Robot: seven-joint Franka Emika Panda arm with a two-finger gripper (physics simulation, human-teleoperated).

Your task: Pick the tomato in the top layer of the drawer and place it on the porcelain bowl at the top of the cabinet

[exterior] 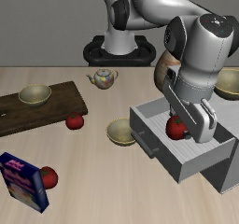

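Note:
A red tomato [173, 129] lies in the open top drawer [187, 151] of the grey cabinet [227, 168] on the exterior view's right. My gripper [188, 126] reaches down into that drawer, right at the tomato and covering part of it. A pale porcelain bowl [229, 86] stands on the cabinet's top, behind the arm, partly hidden by it.
Two more tomatoes lie on the table, one [75, 122] by a dark wooden board [56, 106] that carries a bowl [35, 95], another [49, 177] next to a blue box [23, 180]. A cream bowl [120, 132] sits left of the drawer, a teapot [104, 77] farther back.

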